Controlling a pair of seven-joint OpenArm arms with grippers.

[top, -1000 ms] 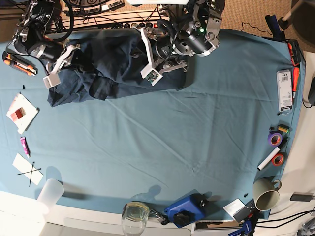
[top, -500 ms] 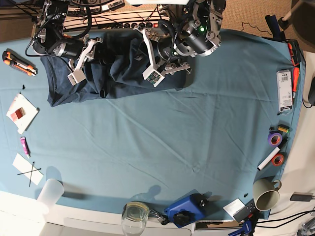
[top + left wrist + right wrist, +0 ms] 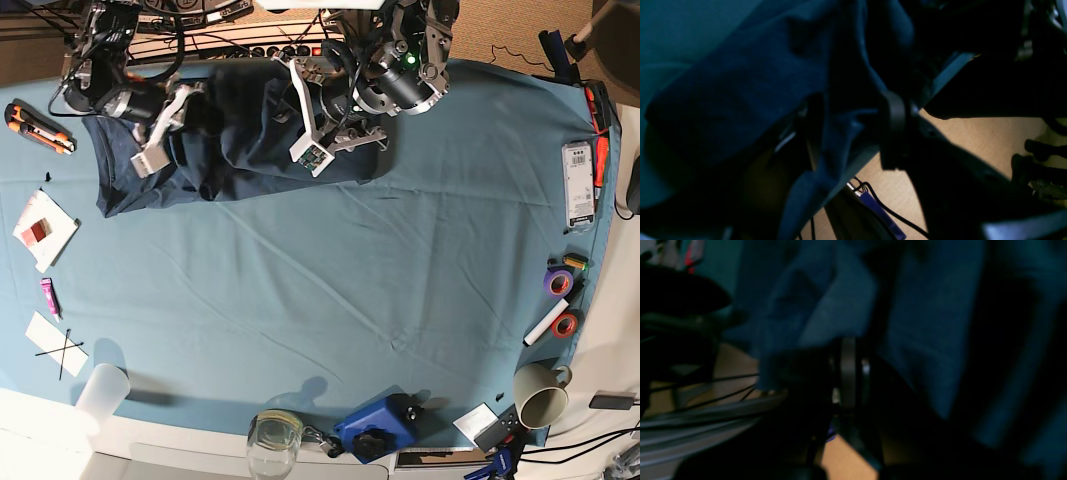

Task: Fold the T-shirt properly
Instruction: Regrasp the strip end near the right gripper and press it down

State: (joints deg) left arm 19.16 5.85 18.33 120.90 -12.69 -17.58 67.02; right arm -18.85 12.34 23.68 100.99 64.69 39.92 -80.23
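One table [image 3: 400,280] under a teal cloth fills the base view. One dark slate-blue T-shirt [image 3: 200,165] lies bunched along its far edge, between two robot arms.

The left pincer [image 3: 300,110] sits over the shirt's right part, its jaws standing part open; whether cloth lies between them cannot be told. The right pincer [image 3: 160,125] rests on the shirt's left part with jaws closed tight; what it grips cannot be told.

Smaller things at the table's edges: one cream mug [image 3: 540,395], one clear glass [image 3: 275,435], one frosted cup [image 3: 102,390], two tape rolls [image 3: 558,282].

Since a second ago the right pincer has moved from the shirt's left end inward and narrowed, and the shirt's cloth by it has bunched up.

Only the wrist views show the shirt hanging past the table's edge above tan floor [image 3: 973,140] and cables; only the base view shows the table's other things.
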